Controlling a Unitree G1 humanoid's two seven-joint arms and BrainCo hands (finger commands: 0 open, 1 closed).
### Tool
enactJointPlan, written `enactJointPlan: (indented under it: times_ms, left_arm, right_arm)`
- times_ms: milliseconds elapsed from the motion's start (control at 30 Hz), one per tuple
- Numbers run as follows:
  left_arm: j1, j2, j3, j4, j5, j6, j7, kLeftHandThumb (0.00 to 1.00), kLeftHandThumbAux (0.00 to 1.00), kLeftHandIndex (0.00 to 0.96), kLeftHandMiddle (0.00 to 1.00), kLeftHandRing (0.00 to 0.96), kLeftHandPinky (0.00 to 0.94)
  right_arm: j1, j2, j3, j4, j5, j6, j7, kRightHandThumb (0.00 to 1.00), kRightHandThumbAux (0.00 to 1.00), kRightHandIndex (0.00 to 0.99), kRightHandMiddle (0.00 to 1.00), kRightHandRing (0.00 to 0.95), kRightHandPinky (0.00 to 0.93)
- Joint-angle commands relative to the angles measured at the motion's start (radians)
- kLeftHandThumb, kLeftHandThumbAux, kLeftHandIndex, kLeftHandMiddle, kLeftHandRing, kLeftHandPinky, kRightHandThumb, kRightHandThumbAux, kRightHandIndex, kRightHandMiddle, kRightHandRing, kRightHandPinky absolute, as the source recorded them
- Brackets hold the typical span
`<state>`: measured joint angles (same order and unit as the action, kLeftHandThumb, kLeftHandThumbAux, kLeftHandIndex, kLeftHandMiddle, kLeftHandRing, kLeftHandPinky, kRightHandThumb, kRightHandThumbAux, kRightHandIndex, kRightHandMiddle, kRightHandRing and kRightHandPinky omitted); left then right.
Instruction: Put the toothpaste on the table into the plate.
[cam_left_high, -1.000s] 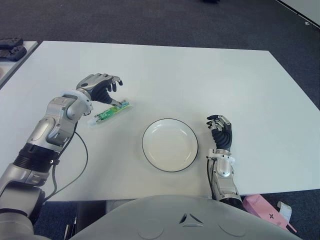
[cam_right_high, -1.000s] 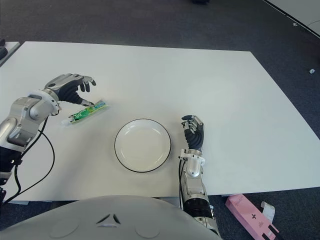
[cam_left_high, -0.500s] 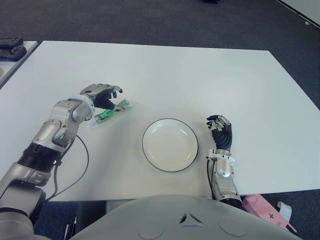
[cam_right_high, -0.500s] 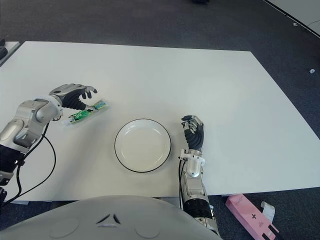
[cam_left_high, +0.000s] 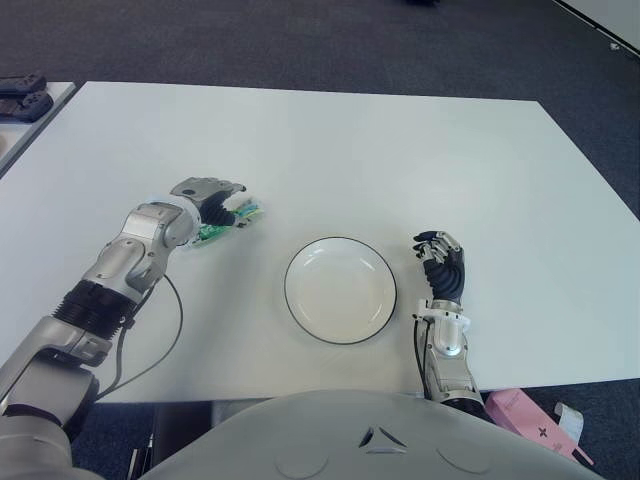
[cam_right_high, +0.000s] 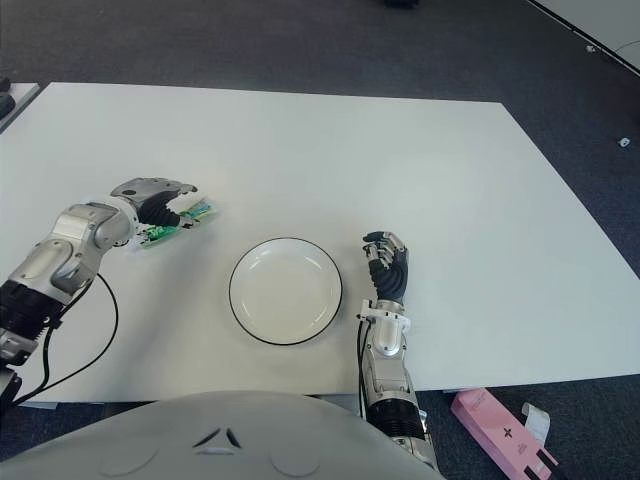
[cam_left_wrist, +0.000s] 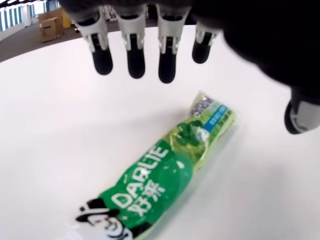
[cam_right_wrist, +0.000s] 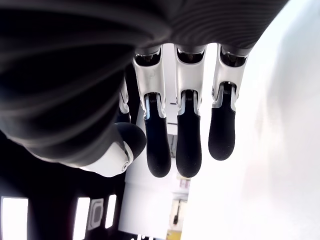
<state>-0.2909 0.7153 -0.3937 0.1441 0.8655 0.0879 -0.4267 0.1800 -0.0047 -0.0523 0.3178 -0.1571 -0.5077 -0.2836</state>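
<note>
Toothpaste (cam_left_wrist: 165, 185): green tube, white lettering "DARLIE" plus Chinese characters, blue-and-white label at far end. Lies flat on white table (cam_left_high: 400, 150), at about 10 o'clock from plate (cam_left_high: 340, 290), well apart from it. Plate white, dark rim, nothing in it. My left hand (cam_left_high: 212, 200) poised right over tube, fingers (cam_left_wrist: 134, 52) spread apart, thumb to one side, nothing gripped. My right hand (cam_left_high: 441, 262) at 3 o'clock of plate, just beside it, fingers loosely curled, holding nothing.
</note>
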Motion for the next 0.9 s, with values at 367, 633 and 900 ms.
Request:
enactJointPlan:
  times_ms: [367,633,900]
  left_arm:
    - [-0.034,-0.035,-0.032,0.105,0.029,-0.007,0.035,0.26,0.269,0.1,0.158,0.137,0.179]
    - [-0.053,-0.05,-0.047,0.177,0.036,-0.024,0.073,0.253,0.265,0.103,0.166,0.143,0.174]
    - [-0.074,-0.06,-0.07,0.242,0.045,-0.024,0.109,0.247,0.264,0.09,0.164,0.14,0.167]
  right_arm:
    - [0.029,0.006,-0.002,0.02,0.002,0.007,0.009,0.712,0.733,0.426,0.493,0.512,0.511]
    - [0.033,0.005,-0.004,0.013,0.003,0.012,0.011,0.713,0.732,0.427,0.495,0.509,0.508]
    - [0.037,0.006,-0.005,0.007,0.001,0.017,0.011,0.714,0.732,0.427,0.493,0.508,0.522]
